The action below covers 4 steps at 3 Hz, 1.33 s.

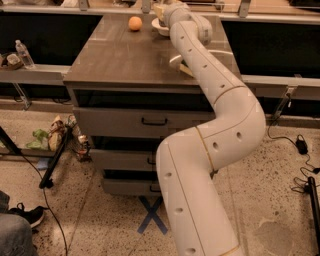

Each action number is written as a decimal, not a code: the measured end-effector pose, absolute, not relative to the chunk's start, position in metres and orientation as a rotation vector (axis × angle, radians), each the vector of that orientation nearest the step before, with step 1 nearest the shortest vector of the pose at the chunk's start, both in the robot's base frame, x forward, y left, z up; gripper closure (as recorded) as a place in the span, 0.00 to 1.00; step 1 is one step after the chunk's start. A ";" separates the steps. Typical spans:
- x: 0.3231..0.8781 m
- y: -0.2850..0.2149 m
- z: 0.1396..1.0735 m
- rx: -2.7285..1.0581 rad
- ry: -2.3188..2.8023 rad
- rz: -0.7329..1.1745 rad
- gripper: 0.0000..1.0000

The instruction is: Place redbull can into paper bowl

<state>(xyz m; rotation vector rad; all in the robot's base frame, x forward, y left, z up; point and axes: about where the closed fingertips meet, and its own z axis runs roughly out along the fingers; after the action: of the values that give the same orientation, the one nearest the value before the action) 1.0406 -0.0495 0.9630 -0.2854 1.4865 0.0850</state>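
arm: smooth white plastic | table: glossy wood-grain top | gripper: table's far end, by paper bowl

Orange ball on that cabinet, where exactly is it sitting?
In the camera view the orange ball sits near the far edge of the cabinet top. It lies just left of the gripper, which reaches over that back edge.

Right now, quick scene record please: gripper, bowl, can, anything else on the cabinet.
gripper: at the far edge of the cabinet top, just above the paper bowl
paper bowl: far edge, partly hidden by the arm
redbull can: not visible
orange ball: far edge, on the bowl's left in view, apart from it
cabinet top: wood-grain
white object: mid-top, mostly behind the arm, unidentifiable
water bottle: side shelf, far left
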 end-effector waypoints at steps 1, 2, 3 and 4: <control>1.044 -0.056 0.963 -0.242 1.465 0.087 1.00; 1.045 -0.060 0.963 -0.217 1.448 0.083 1.00; 1.046 -0.060 0.963 -0.205 1.441 0.075 1.00; 1.047 -0.060 0.963 -0.199 1.431 0.066 0.85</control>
<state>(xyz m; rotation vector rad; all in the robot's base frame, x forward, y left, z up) 1.0473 -0.0605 0.9633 -0.1988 1.4310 0.0656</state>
